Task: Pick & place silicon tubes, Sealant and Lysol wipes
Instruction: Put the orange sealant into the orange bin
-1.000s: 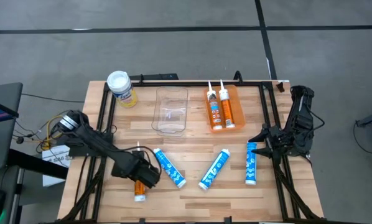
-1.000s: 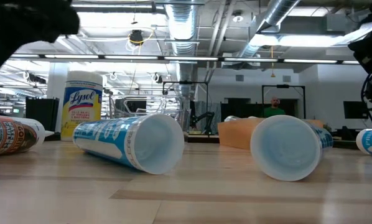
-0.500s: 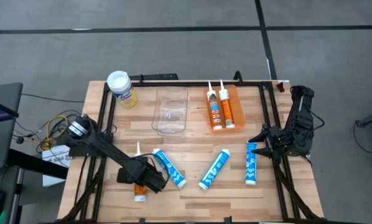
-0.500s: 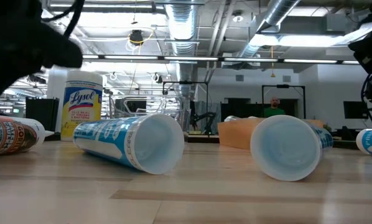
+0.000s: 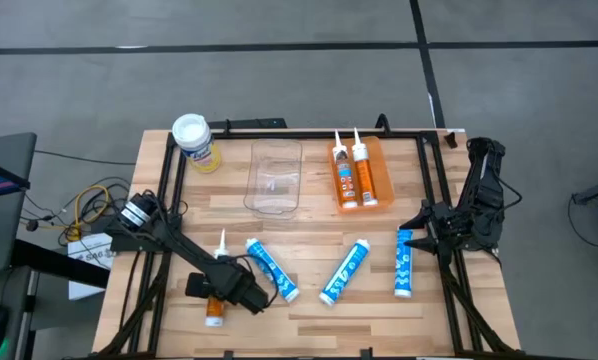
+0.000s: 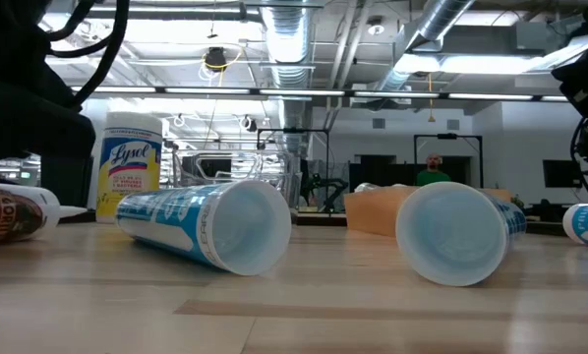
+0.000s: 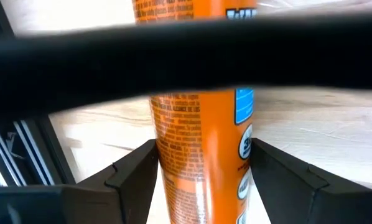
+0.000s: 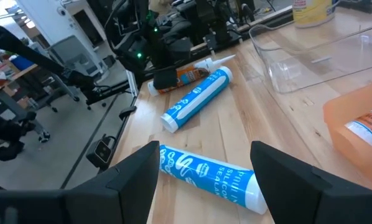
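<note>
An orange sealant tube lies near the table's near left corner, its white nozzle pointing to the far edge; it also shows in the low view. My left gripper is down over it and part open around its body. Three blue silicone tubes lie on their sides across the near half. The Lysol wipes stand upright at the far left. My right gripper is open and empty, above the far end of the right blue tube. My left gripper has the orange sealant tube's body about its middle between its two fingers. The fingers come from above, pointing down, and lie across the tube. The tube lies along the table top.
A clear plastic bin and an orange tray holding two more orange sealant tubes stand at the far middle. A black frame runs along the table's edges. Bare wood lies between the blue tubes and the near edge.
My left gripper has gone down and a little toward the near edge, onto the orange sealant tube. The tube's base end has slid slightly toward the table's left edge.
</note>
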Robot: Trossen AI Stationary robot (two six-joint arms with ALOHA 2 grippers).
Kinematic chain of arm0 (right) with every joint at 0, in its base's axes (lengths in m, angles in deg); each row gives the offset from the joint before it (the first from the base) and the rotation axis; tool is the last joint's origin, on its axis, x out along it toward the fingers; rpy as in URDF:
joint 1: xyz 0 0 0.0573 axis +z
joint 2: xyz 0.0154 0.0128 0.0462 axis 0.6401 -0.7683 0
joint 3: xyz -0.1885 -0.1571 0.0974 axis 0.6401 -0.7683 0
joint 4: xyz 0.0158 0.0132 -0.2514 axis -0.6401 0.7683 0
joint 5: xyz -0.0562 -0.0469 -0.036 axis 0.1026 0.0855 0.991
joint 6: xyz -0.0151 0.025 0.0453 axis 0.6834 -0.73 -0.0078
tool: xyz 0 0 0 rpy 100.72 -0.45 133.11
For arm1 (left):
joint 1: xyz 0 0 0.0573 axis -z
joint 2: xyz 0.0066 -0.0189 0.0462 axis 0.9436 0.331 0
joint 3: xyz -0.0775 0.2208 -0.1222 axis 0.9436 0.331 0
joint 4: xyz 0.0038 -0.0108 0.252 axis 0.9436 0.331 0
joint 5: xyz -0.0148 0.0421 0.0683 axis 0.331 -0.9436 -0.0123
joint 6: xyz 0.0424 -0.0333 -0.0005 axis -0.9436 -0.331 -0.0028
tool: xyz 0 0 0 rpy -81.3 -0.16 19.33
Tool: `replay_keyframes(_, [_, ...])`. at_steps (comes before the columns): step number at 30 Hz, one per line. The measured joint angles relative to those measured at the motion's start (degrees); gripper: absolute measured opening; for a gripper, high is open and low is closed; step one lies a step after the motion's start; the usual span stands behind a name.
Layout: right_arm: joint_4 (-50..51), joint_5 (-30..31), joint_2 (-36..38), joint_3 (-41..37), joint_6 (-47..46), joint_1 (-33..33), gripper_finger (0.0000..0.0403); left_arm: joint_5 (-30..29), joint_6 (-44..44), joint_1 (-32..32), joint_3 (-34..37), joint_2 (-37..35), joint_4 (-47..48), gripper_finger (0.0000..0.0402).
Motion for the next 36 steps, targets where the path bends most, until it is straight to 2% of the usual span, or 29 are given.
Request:
replay_keyframes(12, [0.0, 0.1, 0.0, 0.0, -0.6, 0.0, 0.0244, -2.0, 1.1, 0.0, 0.1, 0.2, 0.1, 0.0237])
replay_keyframes(23, [0.0, 0.2, 0.0, 0.0, -1.6, 0.0, 0.0244, -7.1, 1.3, 0.0, 0.3, 0.4, -2.0, 0.0243])
replay_keyframes(36, [0.0, 0.3, 0.0, 0.0, -1.5, 0.0, 0.0244, -6.4, 1.3, 0.0, 0.3, 0.4, -2.2, 0.0243])
